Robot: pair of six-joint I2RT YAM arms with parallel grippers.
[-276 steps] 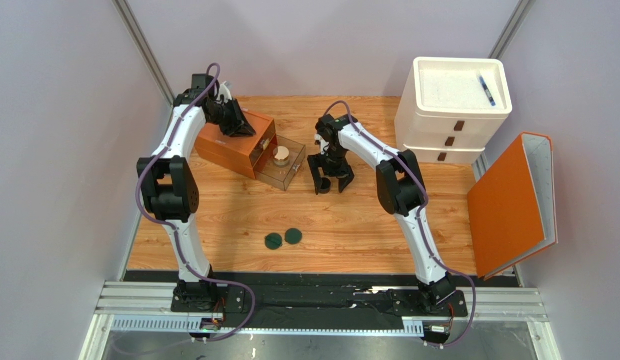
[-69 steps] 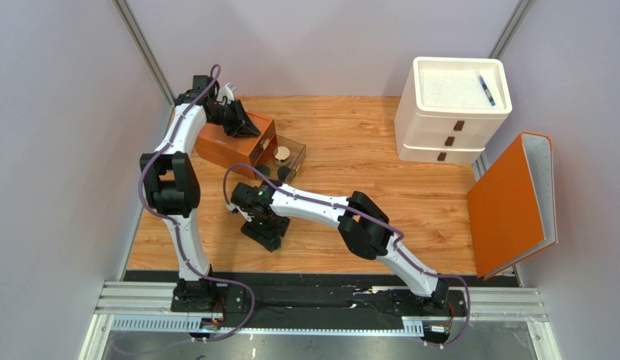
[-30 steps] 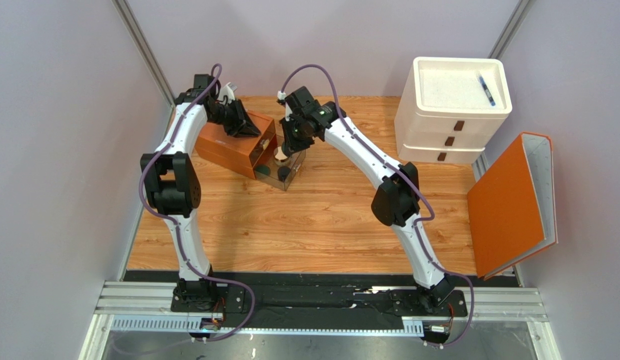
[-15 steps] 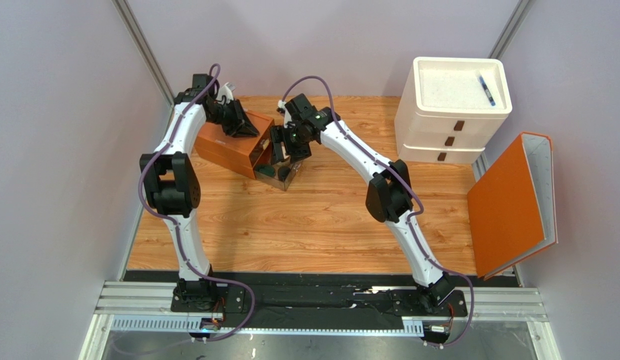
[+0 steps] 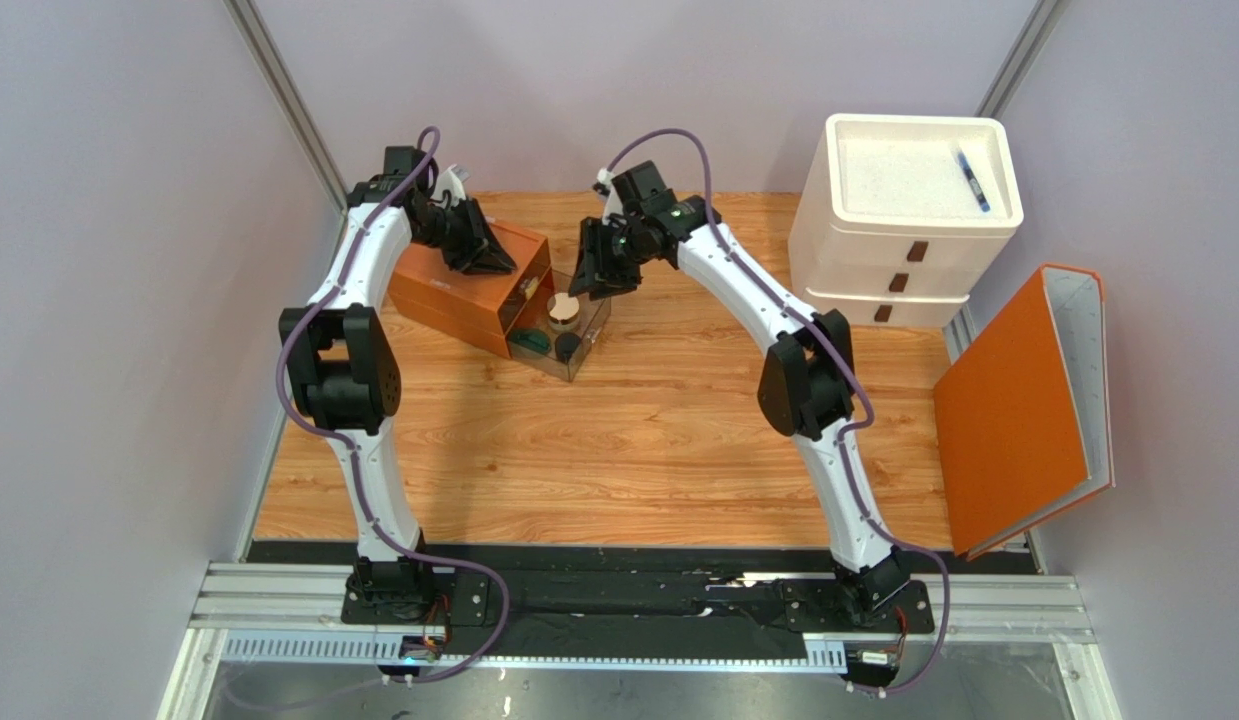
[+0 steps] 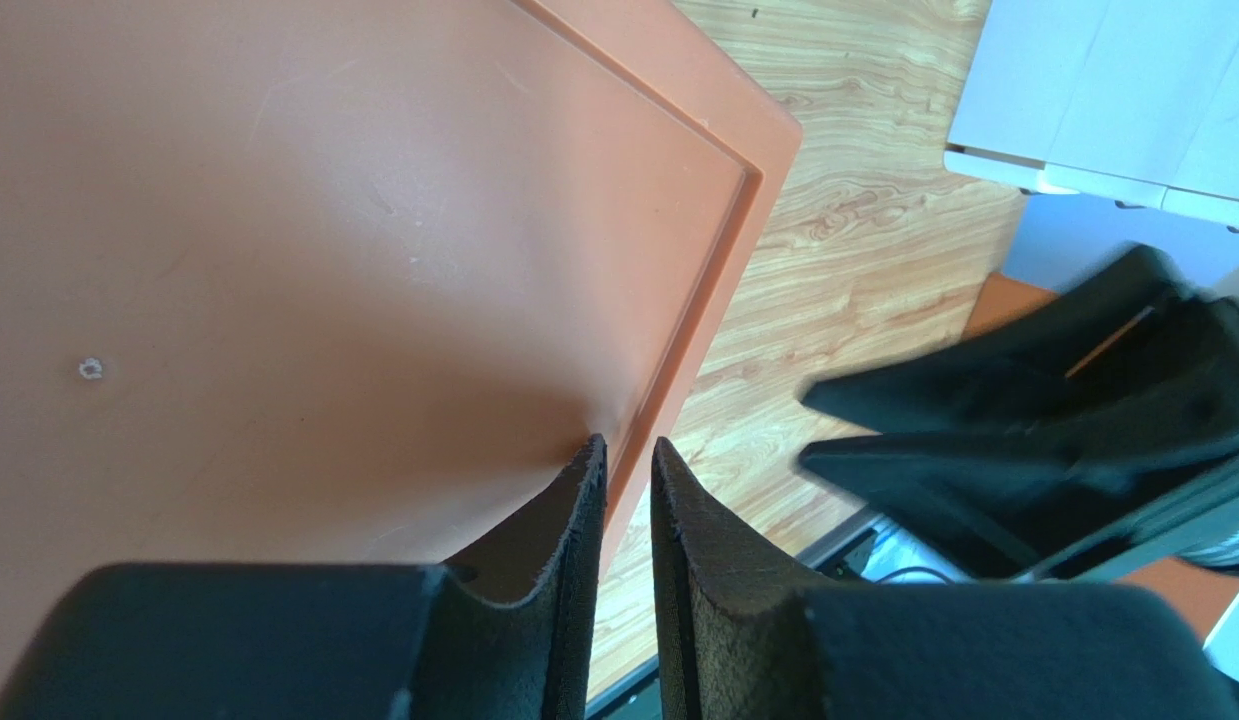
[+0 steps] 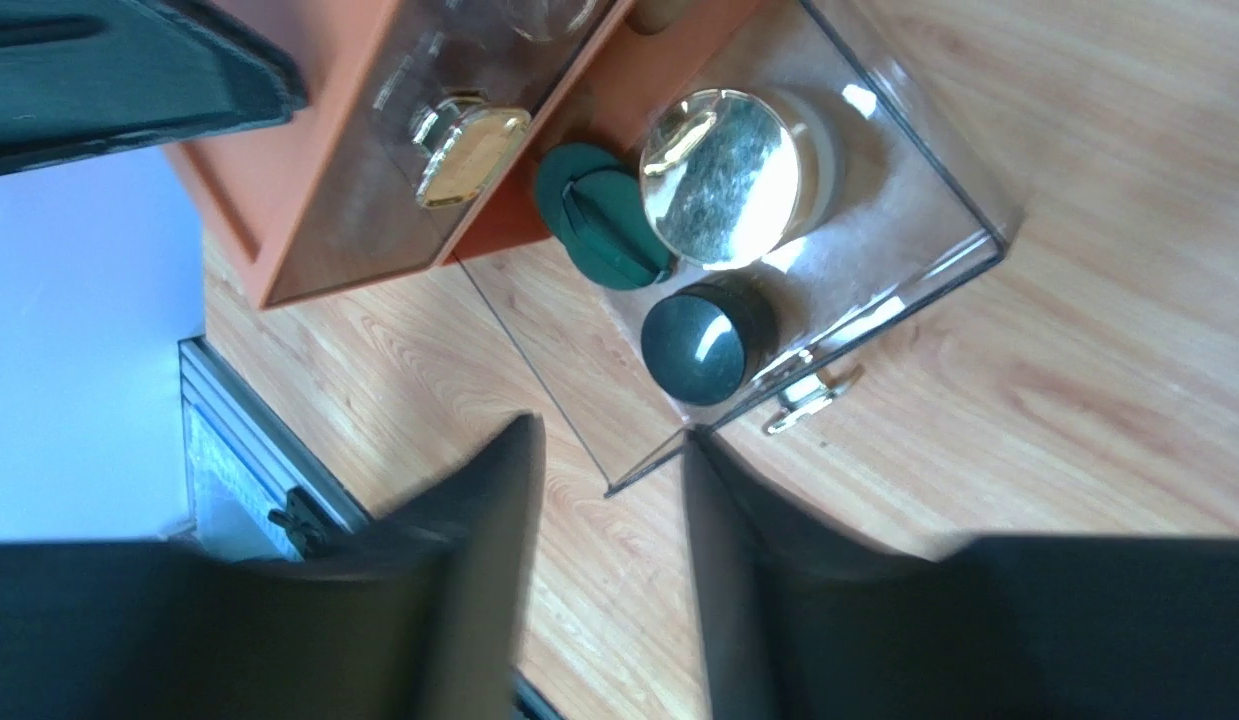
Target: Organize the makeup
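Observation:
The orange drawer box [image 5: 452, 293] stands at the back left with its clear drawer [image 5: 588, 338] pulled out. In the drawer lie a round tan jar [image 7: 720, 177], two dark-green discs [image 7: 603, 233] overlapping, and a black round cap [image 7: 697, 342]. A gold handle [image 7: 460, 143] shows on the closed upper drawer behind them. My right gripper [image 7: 610, 480] hovers open well above the drawer, nothing between its fingers. My left gripper [image 6: 625, 458] is nearly closed over the front rim of the box's top [image 6: 355, 225].
A white drawer unit [image 5: 903, 225] with a blue pen [image 5: 972, 180] on top stands at the back right. An orange binder [image 5: 1023, 405] leans at the right edge. The drawer's metal handle [image 7: 813, 393] faces the bare wood table [image 5: 655, 450].
My right gripper has lifted up and back out of the open drawer with its jaws parted and empty. The left arm has not moved.

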